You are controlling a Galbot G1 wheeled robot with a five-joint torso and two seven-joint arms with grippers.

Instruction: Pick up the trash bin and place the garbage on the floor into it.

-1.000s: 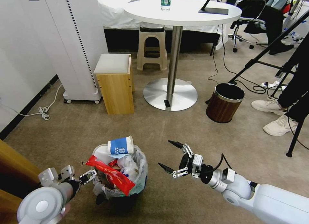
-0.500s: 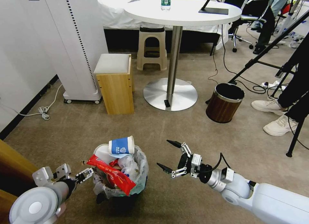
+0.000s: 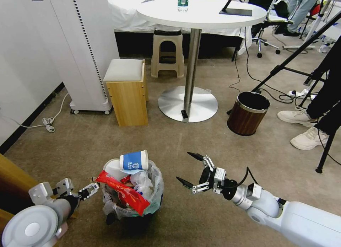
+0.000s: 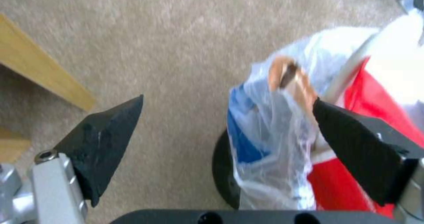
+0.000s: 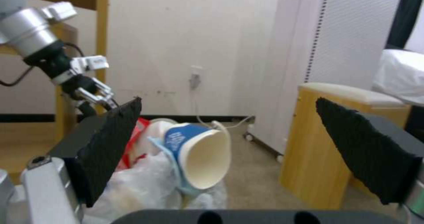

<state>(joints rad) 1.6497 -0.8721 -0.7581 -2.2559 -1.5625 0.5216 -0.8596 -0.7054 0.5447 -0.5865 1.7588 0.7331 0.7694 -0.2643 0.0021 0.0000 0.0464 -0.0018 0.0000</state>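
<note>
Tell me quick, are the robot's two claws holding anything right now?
Left gripper: open, holding nothing, beside the trash bin.
Right gripper: open, holding nothing, on the bin's other side.

The head camera looks steeply down and forward across the carpeted floor [image 3: 88,144], the left wrist camera peers close down past its pincer [image 4: 227,106] onto the trash bin [image 4: 265,144], and the right wrist camera looks level across the same trash bin [image 5: 145,181] toward the wall.
</note>
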